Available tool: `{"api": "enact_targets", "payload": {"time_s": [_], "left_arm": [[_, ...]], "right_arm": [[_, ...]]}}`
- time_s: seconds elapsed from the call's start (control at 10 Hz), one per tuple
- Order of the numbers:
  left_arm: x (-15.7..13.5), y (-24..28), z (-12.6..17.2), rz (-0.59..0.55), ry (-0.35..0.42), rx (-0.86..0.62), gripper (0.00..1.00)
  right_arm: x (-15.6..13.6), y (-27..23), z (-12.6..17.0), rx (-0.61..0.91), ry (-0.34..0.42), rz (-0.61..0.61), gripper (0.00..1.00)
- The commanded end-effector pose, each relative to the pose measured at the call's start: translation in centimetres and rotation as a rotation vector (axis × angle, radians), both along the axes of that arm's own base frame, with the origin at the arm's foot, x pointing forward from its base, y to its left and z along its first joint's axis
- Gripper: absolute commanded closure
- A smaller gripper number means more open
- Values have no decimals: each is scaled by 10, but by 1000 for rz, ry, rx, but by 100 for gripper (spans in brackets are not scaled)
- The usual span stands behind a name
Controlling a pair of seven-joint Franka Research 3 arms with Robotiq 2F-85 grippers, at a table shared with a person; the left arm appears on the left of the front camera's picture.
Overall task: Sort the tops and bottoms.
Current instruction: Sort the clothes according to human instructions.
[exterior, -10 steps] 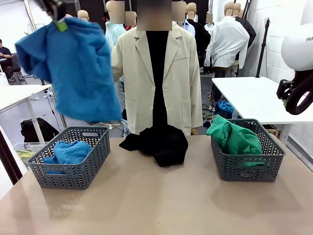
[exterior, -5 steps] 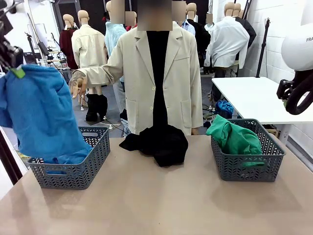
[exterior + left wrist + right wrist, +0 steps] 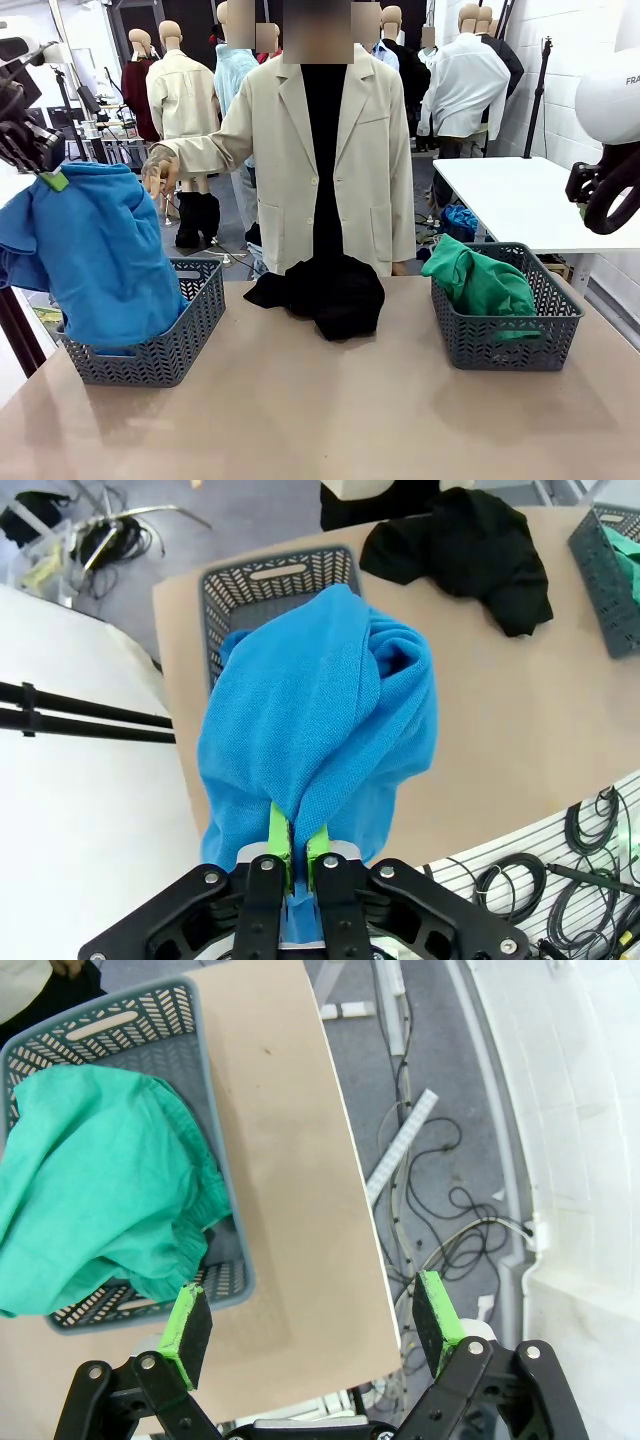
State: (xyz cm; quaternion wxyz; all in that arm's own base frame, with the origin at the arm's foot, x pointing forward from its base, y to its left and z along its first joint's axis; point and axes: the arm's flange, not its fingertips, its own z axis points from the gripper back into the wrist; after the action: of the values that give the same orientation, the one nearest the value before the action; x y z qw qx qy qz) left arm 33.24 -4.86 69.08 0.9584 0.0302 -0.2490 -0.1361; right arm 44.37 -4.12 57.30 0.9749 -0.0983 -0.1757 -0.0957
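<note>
My left gripper [image 3: 48, 176] is shut on the upper edge of a large bright blue top [image 3: 95, 260], high at the table's left. The top hangs down with its lower end inside the left grey basket [image 3: 165, 350]. In the left wrist view the green pads [image 3: 283, 832] pinch the blue top [image 3: 320, 710] above that basket [image 3: 280, 575]. One of the bottoms, the black garment [image 3: 325, 290], lies crumpled at the table's far middle. The other bottom, green [image 3: 480, 280], sits in the right grey basket [image 3: 510, 340]. My right gripper [image 3: 312, 1315] is open and holds nothing, above that basket's outer side [image 3: 215, 1160].
A person in a beige jacket stands at the far side behind the black garment, one hand [image 3: 158, 172] held out toward the left. The right arm [image 3: 605, 185] hangs raised at the right edge. Bare tabletop [image 3: 320, 420] stretches across the front between the baskets.
My left gripper has swung left and down with the blue top, whose lower end now rests in the left basket. The right arm has not moved.
</note>
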Motion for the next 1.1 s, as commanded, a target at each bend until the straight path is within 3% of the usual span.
{"api": "enact_targets", "payload": {"time_s": [0.0,0.1,0.4,0.5,0.6,0.8,1.0], "left_arm": [[1,-1,-2,-1,2,-1,100],[16,-5,-5,-42,41,61,100],[107,30,-15,-13,116,-8,100],[124,36,-18,9,104,17,100],[144,38,-36,2,189,-28,100],[172,48,-75,23,263,-44,100],[185,47,-121,-29,306,-108,100]], "right_arm": [[2,0,0,13,-12,7,0],[2,0,0,13,-12,7,0],[2,0,0,13,-12,7,0],[2,0,0,13,-12,7,0],[2,0,0,13,-12,7,0],[2,0,0,13,-12,7,0],[2,0,0,13,-12,7,0]]}}
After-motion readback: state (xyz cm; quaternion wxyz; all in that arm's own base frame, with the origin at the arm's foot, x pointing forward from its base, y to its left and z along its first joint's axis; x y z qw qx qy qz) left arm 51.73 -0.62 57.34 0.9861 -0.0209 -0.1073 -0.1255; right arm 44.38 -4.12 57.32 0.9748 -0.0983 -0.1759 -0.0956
